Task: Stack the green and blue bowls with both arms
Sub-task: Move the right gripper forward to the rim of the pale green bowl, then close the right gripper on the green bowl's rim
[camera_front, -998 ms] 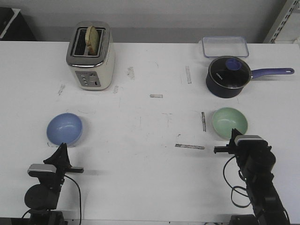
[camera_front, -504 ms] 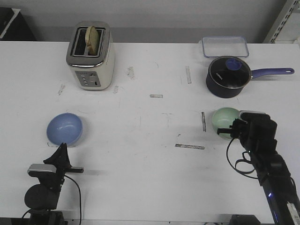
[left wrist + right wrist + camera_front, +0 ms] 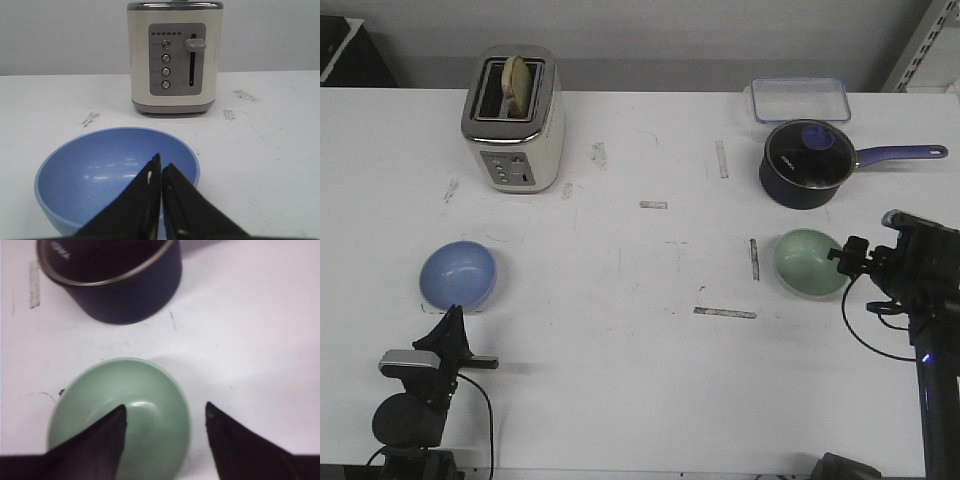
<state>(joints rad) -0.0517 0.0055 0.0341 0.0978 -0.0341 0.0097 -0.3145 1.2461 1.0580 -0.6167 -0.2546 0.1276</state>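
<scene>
The blue bowl (image 3: pixel 458 275) sits on the table at the near left; it fills the lower left of the left wrist view (image 3: pixel 100 180). My left gripper (image 3: pixel 451 322) is shut and empty, just short of the bowl's near rim (image 3: pixel 160 164). The green bowl (image 3: pixel 810 262) sits at the near right, below the saucepan. My right gripper (image 3: pixel 840 258) is at its right rim. In the right wrist view the gripper (image 3: pixel 165 412) is open and straddles the rim of the green bowl (image 3: pixel 145 415), one finger over the inside, the other outside over the table.
A cream toaster (image 3: pixel 513 118) with bread stands at the back left, also in the left wrist view (image 3: pixel 173 60). A dark navy saucepan (image 3: pixel 804 163) with a glass lid and a clear plastic container (image 3: pixel 800 99) stand at the back right. The saucepan (image 3: pixel 115 280) is close beyond the green bowl.
My right arm has swung up and to the right, from the bowl's near side to its right rim. The left arm and both bowls have not moved.
</scene>
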